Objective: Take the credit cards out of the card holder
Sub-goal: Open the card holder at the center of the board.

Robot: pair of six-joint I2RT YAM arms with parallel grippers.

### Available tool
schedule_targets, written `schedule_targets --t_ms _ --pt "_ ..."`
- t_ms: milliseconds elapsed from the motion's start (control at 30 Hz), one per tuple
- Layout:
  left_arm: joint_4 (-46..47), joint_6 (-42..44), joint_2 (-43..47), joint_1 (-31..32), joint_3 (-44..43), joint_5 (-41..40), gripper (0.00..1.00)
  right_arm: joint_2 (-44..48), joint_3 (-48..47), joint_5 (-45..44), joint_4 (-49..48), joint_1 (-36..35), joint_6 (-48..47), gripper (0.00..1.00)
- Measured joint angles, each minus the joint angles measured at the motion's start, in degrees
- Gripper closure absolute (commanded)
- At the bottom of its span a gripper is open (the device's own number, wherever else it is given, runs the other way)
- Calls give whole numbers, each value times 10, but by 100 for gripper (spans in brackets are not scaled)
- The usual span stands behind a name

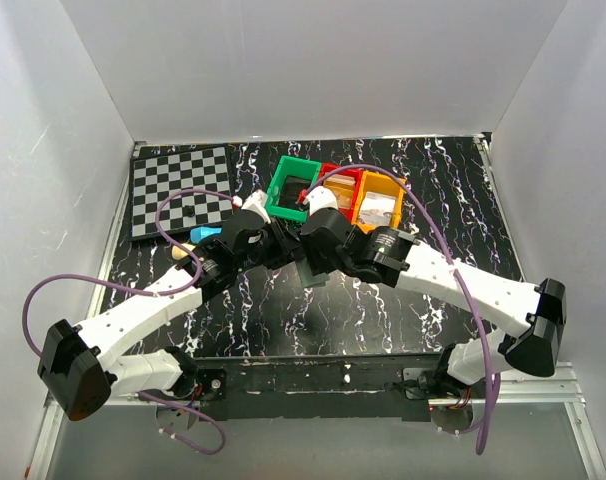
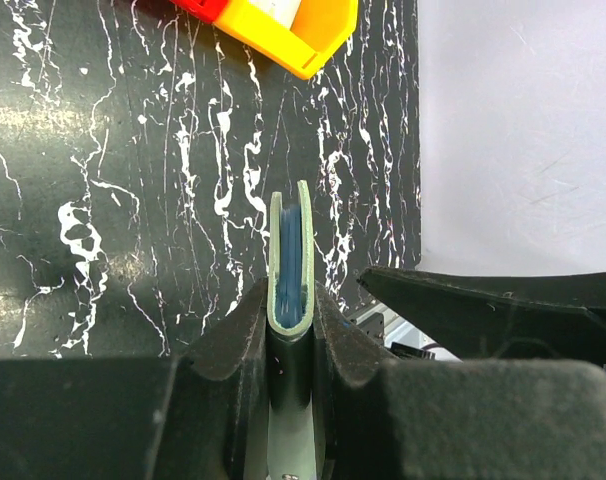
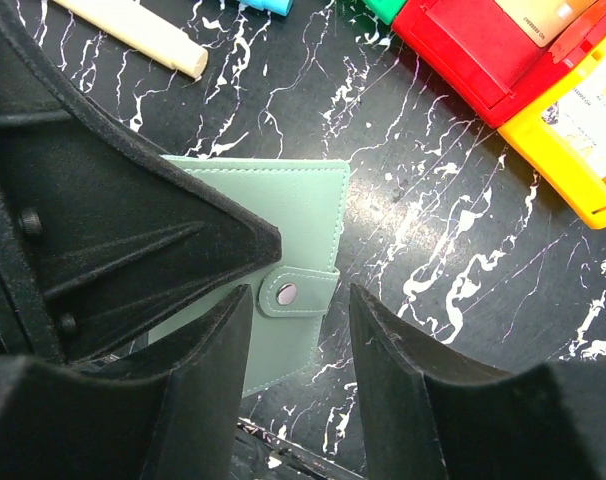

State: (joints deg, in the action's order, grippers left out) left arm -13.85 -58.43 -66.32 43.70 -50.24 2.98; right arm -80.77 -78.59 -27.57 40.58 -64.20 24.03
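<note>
Card holder, pale grey-green, is held above mid-table, just on the near side of a row of bins. It is closed, with its snap tab buttoned across the free edge. Left gripper is clenched on the card holder: in the left wrist view the holder is seen edge-on, pinched between both fingers, its two leaves curving together at the fold with a dark blue layer between them. Cannot tell whether that layer is lining or a card. No credit cards can be made out outside the holder. The holder is raised off the tabletop. Right gripper has its jaws apart, grasping nothing; its fingers straddle the snap tab, one on each side, the left finger close against the tab and the right one clear of it. Both arms meet over this spot from the near edge. Green bin, red bin and orange bin stand side by side toward the far edge. Checkerboard lies at the far left corner. Cream cylinder lies on the table to the left of the holder.
</note>
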Motion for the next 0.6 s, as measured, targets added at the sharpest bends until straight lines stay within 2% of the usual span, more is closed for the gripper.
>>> schedule_targets --t_ms 200,600 --pt "-10 -5 0 0 -2 -3 100 -12 -7 -5 1 -1 2 52" --pt "-14 -6 0 0 -2 -11 100 -41 -34 -20 23 -4 8 66"
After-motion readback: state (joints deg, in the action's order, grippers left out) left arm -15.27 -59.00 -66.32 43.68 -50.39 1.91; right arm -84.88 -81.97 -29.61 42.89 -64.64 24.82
